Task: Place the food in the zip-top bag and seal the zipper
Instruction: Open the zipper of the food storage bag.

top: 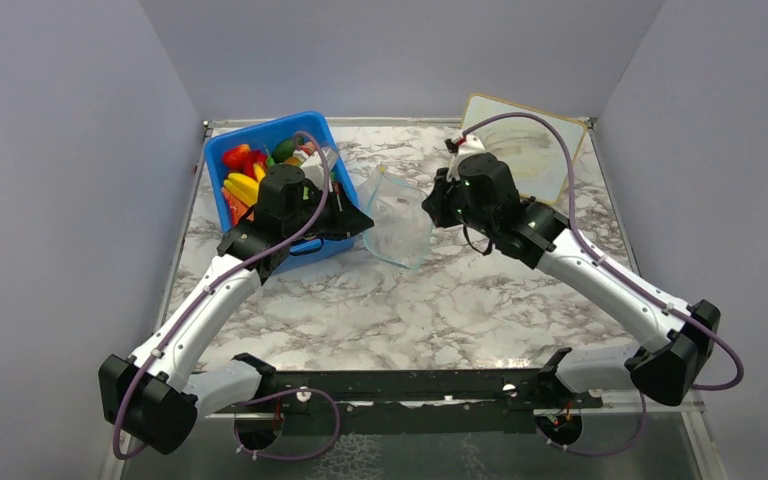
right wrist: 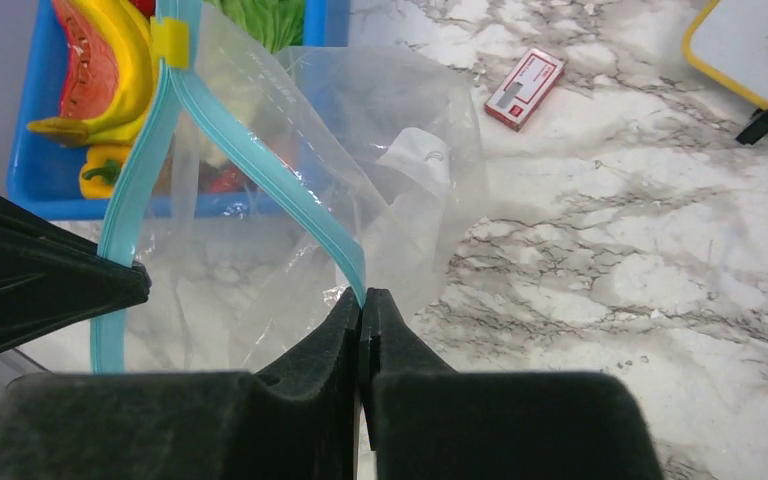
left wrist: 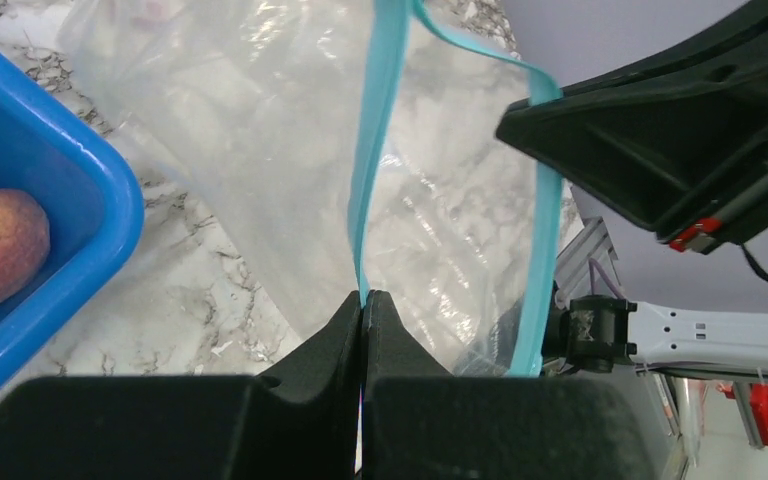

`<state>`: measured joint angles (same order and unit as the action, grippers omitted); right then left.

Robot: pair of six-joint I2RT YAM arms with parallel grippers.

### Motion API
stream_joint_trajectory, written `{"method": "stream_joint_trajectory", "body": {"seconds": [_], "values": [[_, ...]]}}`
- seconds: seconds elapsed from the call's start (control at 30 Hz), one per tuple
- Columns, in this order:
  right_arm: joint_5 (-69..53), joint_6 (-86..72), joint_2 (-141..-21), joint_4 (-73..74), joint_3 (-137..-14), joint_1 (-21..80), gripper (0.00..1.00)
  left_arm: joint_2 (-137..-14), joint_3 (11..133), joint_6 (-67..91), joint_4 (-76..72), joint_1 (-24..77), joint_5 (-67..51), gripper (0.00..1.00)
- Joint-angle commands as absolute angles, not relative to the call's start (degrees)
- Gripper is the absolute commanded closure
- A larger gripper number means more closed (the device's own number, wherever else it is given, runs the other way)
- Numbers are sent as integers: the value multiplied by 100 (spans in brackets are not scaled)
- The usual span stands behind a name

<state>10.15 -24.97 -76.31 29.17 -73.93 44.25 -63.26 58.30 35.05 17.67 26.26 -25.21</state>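
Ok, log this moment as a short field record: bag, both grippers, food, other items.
bag: clear floppy plastic zip-top bag, held between the two grippers, mouth open
zipper: light-blue strip, unsealed, its two sides apart
left gripper: shut on one side of the strip
right gripper: shut on the other side
food: glossy toy fruits and vegetables in the rigid blue plastic bin; none visible in the bag
other: small red-and-white box and yellow-framed board on the marble table

Even, bright overhead light; soft shadows; sheen on zip-top bag (right wrist: 290, 200); near gripper (left wrist: 364, 300) blurred in wrist views.
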Motion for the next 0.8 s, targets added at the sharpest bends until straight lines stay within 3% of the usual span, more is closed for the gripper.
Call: {"method": "stream_joint_trajectory", "body": {"seconds": [0.0, 0.33, 0.4, 0.5, 0.63, 0.73, 0.77], "values": [[1654, -2237, -7230, 2814, -7199, 4456, 99, -6278, 5752, 3307, 1846, 2631, -2430, 100], [1712, -2361, -6992, 3074, -7056, 4456, 99, -6074, 5791, 3076, 2049, 2636, -1899, 97], [1510, -2404, -6958, 2964, -6962, 4456, 99, -6027, 5809, 3067, 1990, 2633, -1954, 86], [1244, -2555, -6888, 2822, -6858, 4456, 99, -5926, 5850, 2992, 1952, 2629, -1944, 51], [1174, -2640, -6873, 2926, -6873, 4452, 99, -5772, 5922, 2880, 2011, 2631, -1773, 28], [1326, -2665, -6853, 3127, -6836, 4456, 99, -5655, 5959, 2777, 2126, 2633, -1440, 2], [1372, -2660, -6833, 3188, -6808, 4454, 99, -5631, 5952, 2708, 2154, 2631, -1307, 1]]}}
